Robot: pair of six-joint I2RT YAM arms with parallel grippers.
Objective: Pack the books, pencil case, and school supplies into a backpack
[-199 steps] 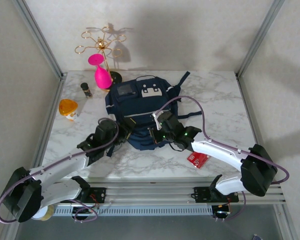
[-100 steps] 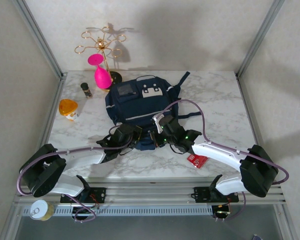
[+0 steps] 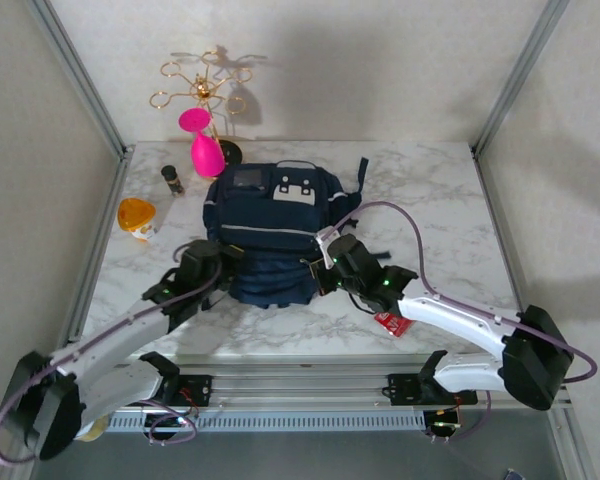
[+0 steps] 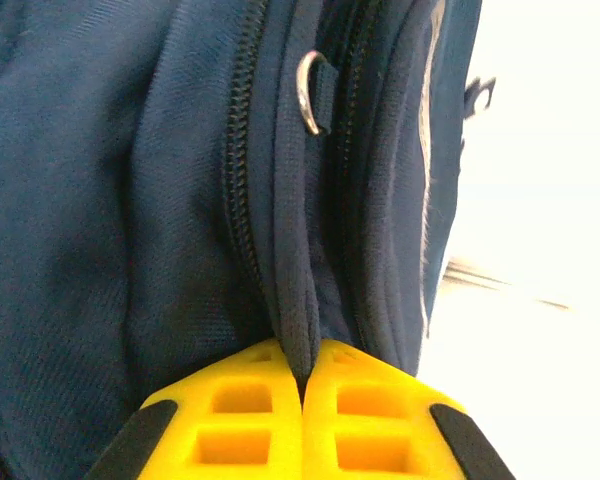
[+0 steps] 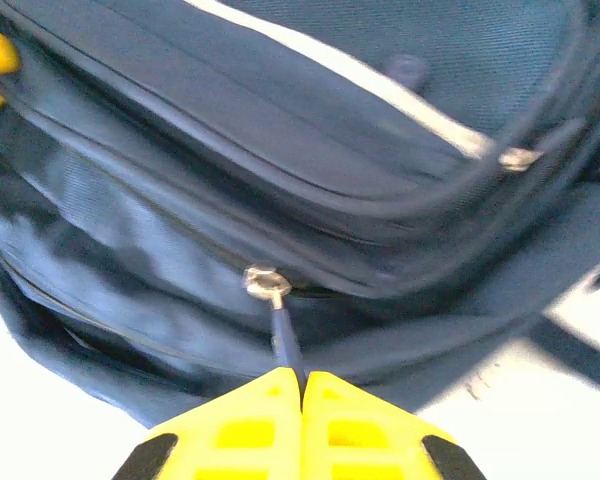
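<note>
In the middle of the marble table (image 3: pixel 440 200) sits the navy backpack (image 3: pixel 270 210), its white-grey patches showing on top and its near end toward the arms. The left gripper (image 4: pixel 302 372) has its yellow fingers pressed together on a fold of backpack fabric beside a zipper track, at the bag's near-left corner. The right gripper (image 5: pixel 301 382) is pinched tight on the zipper pull (image 5: pixel 283 340), a dark tab hanging off a metal slider (image 5: pixel 265 283) on the bag's near-right side. The red school supplies packet (image 3: pixel 393 322) lies flat on the table just beside the right arm, apart from the bag.
</note>
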